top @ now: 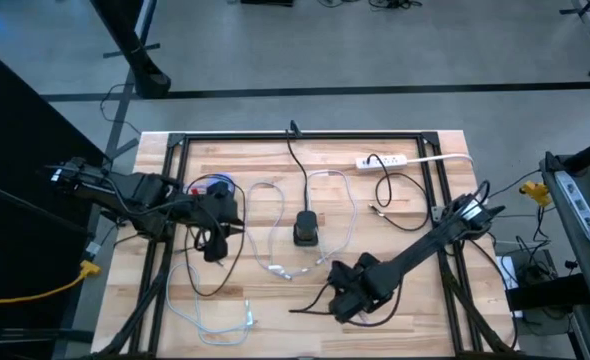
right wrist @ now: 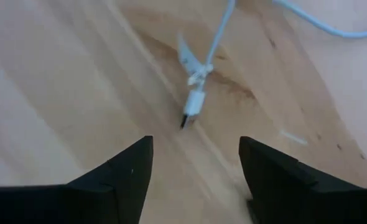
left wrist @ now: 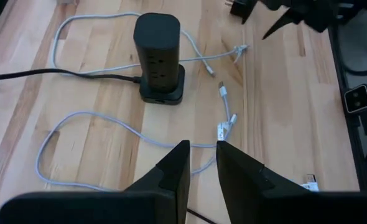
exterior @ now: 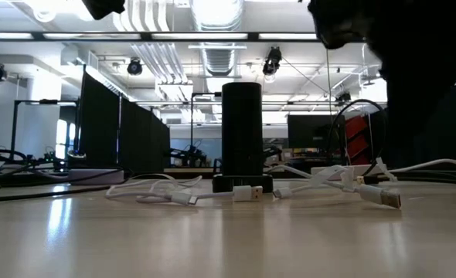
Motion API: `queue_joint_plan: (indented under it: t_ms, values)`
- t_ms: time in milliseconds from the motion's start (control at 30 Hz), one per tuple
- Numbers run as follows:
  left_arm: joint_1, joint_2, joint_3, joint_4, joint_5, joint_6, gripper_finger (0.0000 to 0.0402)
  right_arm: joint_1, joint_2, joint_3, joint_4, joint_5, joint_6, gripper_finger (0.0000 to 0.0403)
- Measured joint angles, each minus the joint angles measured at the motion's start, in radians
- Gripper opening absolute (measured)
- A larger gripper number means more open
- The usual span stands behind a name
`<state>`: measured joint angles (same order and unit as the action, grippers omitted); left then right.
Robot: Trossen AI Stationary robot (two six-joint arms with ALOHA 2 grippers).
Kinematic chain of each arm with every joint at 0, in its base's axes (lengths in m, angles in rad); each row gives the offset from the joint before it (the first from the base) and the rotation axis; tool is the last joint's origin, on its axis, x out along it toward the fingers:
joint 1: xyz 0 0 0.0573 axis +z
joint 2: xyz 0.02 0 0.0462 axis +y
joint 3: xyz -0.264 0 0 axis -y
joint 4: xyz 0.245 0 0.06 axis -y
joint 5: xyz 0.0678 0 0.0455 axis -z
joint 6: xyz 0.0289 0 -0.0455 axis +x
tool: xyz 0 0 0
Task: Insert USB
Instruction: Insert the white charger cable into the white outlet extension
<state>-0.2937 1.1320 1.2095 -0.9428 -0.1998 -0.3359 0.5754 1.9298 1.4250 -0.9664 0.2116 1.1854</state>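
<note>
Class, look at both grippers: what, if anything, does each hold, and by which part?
One thing is held. The right gripper is open above a white USB plug; the left gripper holds a black cord.

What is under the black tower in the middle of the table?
The black tower stands on a flat black base, which rests on the wooden table. A black cord plugs in low down. The table beneath the base is hidden.

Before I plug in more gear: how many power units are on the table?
2: a black tower mid-table and a white strip near the far right edge. Others may be hidden under the arms.
</note>
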Motion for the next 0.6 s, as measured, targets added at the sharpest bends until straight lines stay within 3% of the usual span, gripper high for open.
queue_joint_plan:
  t_ms: [233,600]
  values:
    - [-0.001,0.000,0.000,0.000,0.000,0.021,0.0066,-0.011,0.052,-0.008,0.014,-0.001,-0.007,0.0202]
    - [-0.001,0.000,0.000,0.005,0.000,0.035,0.0066,-0.036,0.049,-0.022,0.064,-0.004,-0.007,0.0208]
